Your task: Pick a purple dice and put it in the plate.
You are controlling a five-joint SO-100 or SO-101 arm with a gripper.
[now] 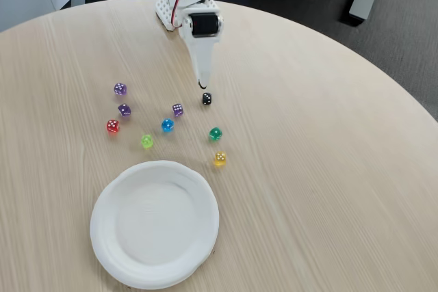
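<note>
Three purple dice lie on the round wooden table in the fixed view: one at the far left, another just below it, a third nearer the middle. The white plate sits empty at the front. My white gripper points down at the table's far side, its fingers together with nothing between them, its tip just above a black die and up-right of the third purple die.
Other dice are scattered near the purple ones: red, blue, light green, dark green, yellow. The arm's base stands at the far table edge. The right half of the table is bare wood.
</note>
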